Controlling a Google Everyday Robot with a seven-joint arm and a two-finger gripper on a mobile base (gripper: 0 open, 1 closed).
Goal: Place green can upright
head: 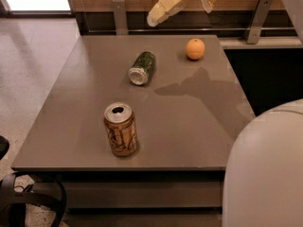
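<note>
The green can (pixel 142 67) lies on its side on the grey table (pixel 199 122), in the far middle, its silver end turned toward the front left. My gripper (pixel 182 11) hangs in the air above the table's far edge, behind and to the right of the can and well apart from it. Its cream fingers (pixel 163 6) are spread and hold nothing. Its shadow falls on the table right of the can.
An orange-brown can (pixel 120 129) with dark markings stands upright near the front edge. An orange (pixel 195 48) lies at the far right. Metal rail posts (pixel 119 15) and a wooden wall stand behind the table. My white body (pixel 267 169) fills the lower right.
</note>
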